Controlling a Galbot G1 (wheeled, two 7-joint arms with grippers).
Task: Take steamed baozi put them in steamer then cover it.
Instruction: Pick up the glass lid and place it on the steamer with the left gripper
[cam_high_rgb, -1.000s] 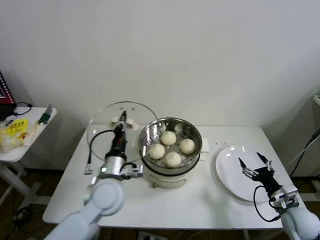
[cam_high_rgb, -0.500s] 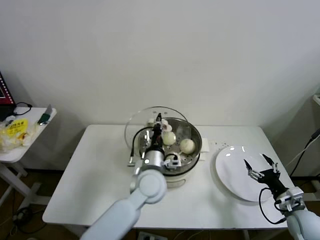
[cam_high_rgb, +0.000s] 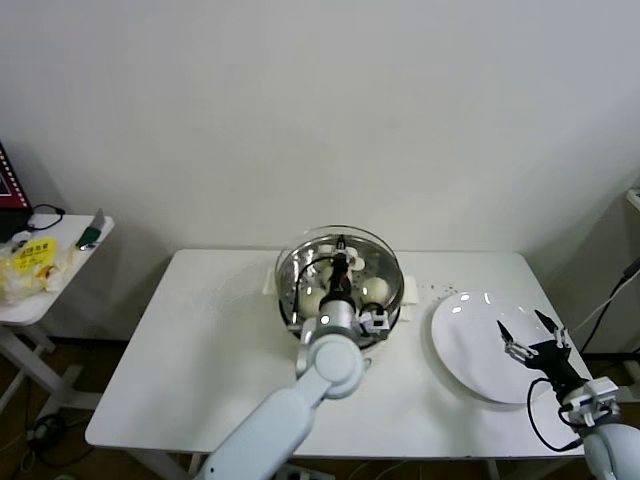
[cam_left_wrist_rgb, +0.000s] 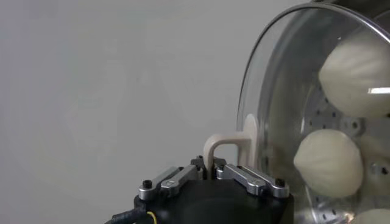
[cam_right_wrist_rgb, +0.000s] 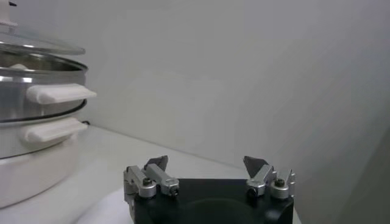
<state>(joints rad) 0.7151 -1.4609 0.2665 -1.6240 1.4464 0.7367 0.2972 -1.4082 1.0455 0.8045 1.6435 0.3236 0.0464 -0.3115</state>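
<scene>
The cover, a clear glass lid, lies over the steamer at the table's middle. My left gripper is shut on its cream handle; the left wrist view shows my left gripper pinching that handle's loop. Through the glass I see steamed baozi on the perforated floor, and two baozi show in the head view. In the right wrist view the cover sits level just over the steamer rim; I cannot tell if they touch. My right gripper hangs open and empty over the white plate.
The white plate lies bare at the table's right. The steamer's cream pot base has side handles. A small side table with a yellow packet stands at far left. The white table stretches left of the steamer.
My left gripper carried the cover from left of the steamer rightward until it came over the steamer. My right gripper drifted slightly right and toward me, still open.
</scene>
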